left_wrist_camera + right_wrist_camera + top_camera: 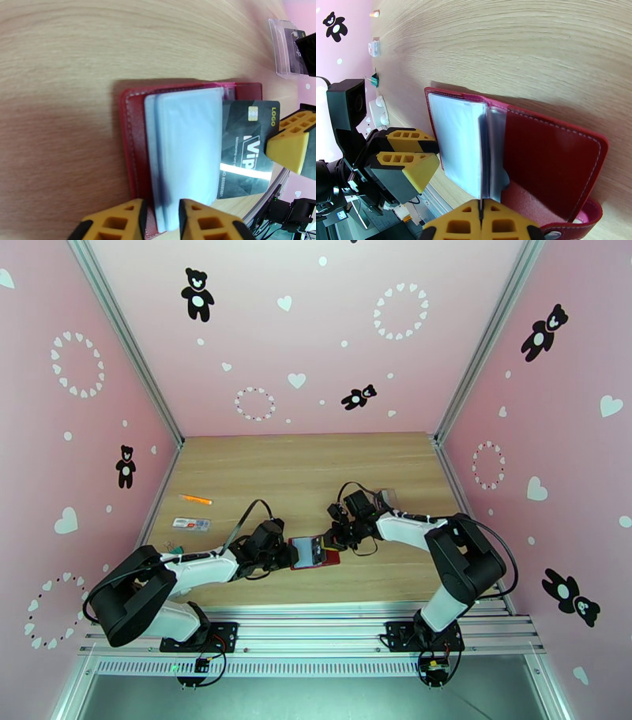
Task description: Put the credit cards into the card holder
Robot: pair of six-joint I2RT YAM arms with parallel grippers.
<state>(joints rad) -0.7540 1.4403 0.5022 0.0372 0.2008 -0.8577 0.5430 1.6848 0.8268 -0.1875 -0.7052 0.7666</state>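
Note:
The dark-red card holder (332, 559) lies open on the wood between the two arms, its grey sleeves (189, 138) fanned up. My left gripper (162, 209) is shut on the near edge of the sleeve stack and the cover beneath it. My right gripper (480, 215) is shut on a black credit card (247, 150) marked VIP. That card shows face-on in the left wrist view, and its left edge is tucked behind the sleeves. One right finger (286, 148) covers the card's right side. The left fingers (405, 165) sit at the holder's (553, 158) left edge.
A clear plastic case (282, 47) holding another dark card stands behind my right gripper, seen as the case (387, 496) from above. At the table's left edge lie an orange stick (194, 499), a white-and-red strip (191, 523) and a small green clip (171, 544).

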